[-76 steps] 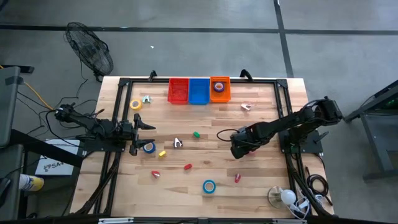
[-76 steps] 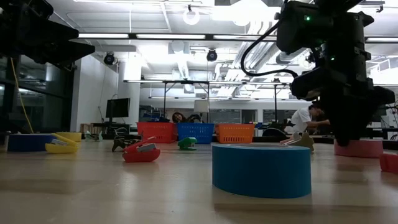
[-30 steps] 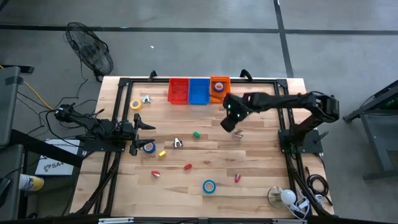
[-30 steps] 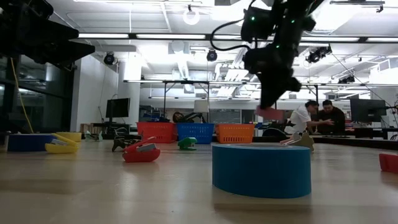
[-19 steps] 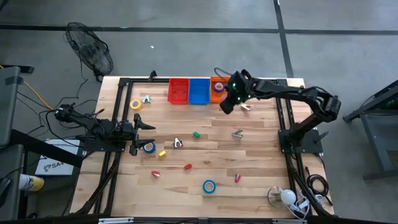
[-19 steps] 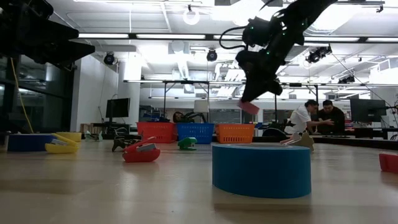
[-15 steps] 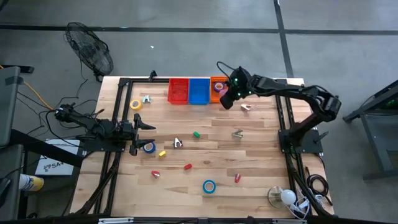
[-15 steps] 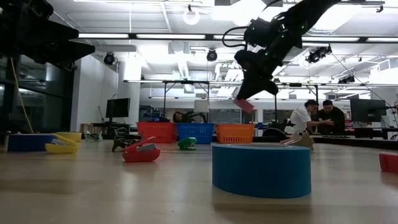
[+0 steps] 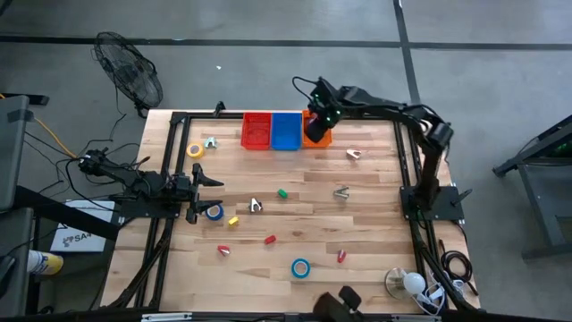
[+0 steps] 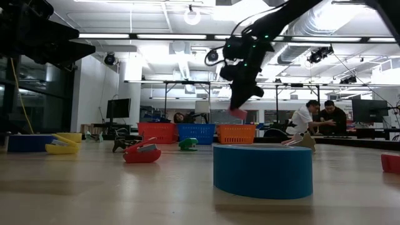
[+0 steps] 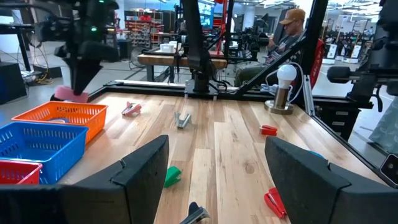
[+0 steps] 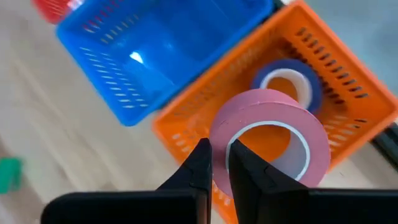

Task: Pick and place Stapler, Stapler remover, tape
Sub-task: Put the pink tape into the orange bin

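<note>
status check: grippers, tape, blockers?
Right gripper shut on pink tape, above orange basket. Purple tape already inside. Left gripper open, parked at table's left. No blockers seen.

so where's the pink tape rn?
The pink tape is pinched in the right gripper, held above the orange basket at the table's far edge, over the purple roll already inside.

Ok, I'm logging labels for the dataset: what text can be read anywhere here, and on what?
"SA": dark letters on a white sheet on the floor left of the table; the rest is hidden.
Pink tape roll held by the right gripper, orange basket: no print shows.
Left gripper, open, waiting: no markings.
Signs in the room behind: too blurred.
</note>
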### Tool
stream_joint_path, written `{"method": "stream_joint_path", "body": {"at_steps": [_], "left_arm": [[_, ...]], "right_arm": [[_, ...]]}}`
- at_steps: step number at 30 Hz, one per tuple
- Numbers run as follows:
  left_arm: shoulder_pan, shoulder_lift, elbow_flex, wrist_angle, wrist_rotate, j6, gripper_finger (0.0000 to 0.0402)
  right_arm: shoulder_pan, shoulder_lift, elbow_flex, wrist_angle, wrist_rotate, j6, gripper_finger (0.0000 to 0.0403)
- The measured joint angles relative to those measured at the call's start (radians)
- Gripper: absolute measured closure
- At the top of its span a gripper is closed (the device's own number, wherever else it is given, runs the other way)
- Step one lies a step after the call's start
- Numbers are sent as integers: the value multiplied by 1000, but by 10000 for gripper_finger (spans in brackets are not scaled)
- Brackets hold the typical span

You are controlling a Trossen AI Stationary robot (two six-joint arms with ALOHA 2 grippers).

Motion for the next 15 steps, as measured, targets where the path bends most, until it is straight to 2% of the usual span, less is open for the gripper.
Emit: {"method": "stream_joint_path", "body": {"at_steps": [6, 15], "left_arm": [[0, 0, 0, 0, 0, 0, 140], [0, 0, 0, 0, 0, 0, 140]], "right_arm": [[-8, 113, 151, -128, 25, -16, 380], [-8, 188, 173, -182, 19, -17, 379]]}}
